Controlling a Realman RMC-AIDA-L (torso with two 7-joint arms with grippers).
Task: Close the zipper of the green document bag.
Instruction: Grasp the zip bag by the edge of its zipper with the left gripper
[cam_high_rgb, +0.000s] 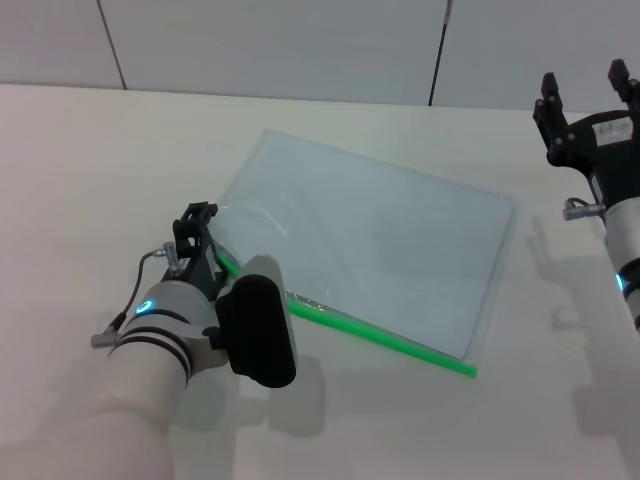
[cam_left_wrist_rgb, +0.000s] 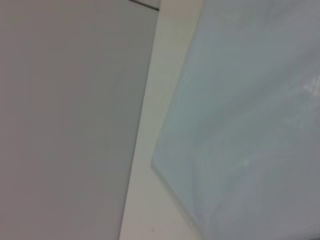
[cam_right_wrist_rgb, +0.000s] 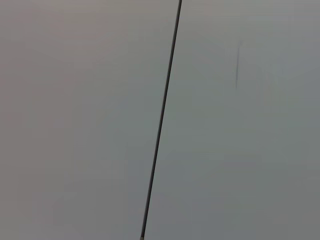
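The green document bag (cam_high_rgb: 370, 245) lies flat on the table (cam_high_rgb: 80, 180); its zipper (cam_high_rgb: 380, 335) runs along the near edge; the left gripper (cam_high_rgb: 200, 235) sits at the zipper's left end, jaw state cannot be told; the right gripper (cam_high_rgb: 590, 90) is raised at far right, clear of the bag, jaws wide.

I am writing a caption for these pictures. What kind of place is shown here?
Probably a lab or test bench: a plain white table, a bare grey panelled wall, and only the green document bag laid out between the left gripper and the raised right gripper.
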